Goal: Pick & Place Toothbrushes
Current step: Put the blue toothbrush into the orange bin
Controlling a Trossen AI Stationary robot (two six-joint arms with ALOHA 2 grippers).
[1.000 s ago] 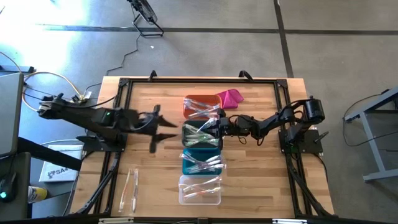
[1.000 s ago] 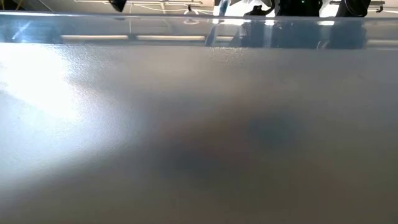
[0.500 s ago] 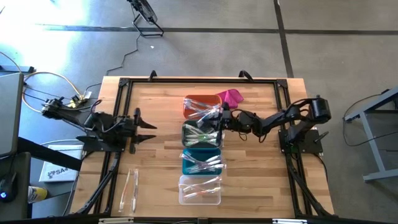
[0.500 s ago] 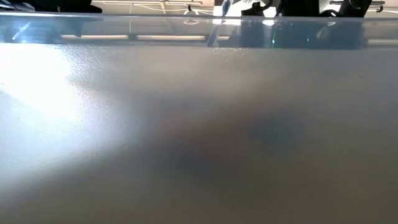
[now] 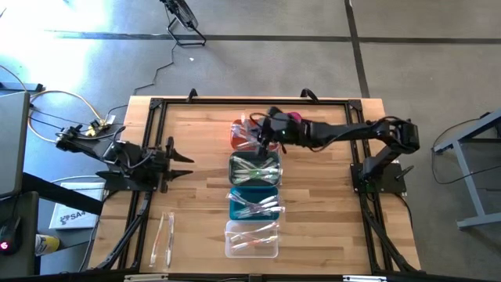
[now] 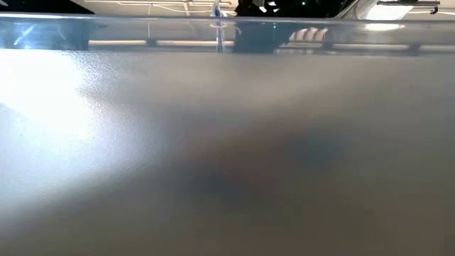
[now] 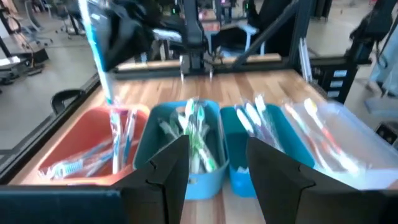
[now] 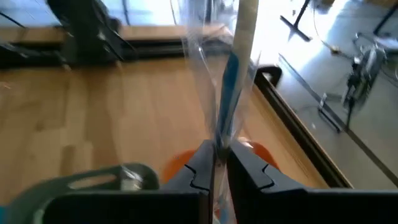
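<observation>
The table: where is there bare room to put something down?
Bare wood on the table lies right of the column of bins, and between the bins and the two loose toothbrushes. It is crowded at the orange bin, under the right gripper.

Wooden table point(image 5: 196, 211), 4 bins point(image 5: 253, 194) in a column, magenta cloth point(image 5: 291, 120), 2 loose toothbrushes point(image 5: 162, 239) near left corner

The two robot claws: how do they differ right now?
The right gripper is shut on a blue toothbrush, holding it upright over the orange bin; the left gripper is open and empty. The right arm reaches to the bins; the left waits at the table's left side. Both have two dark fingers.
</observation>
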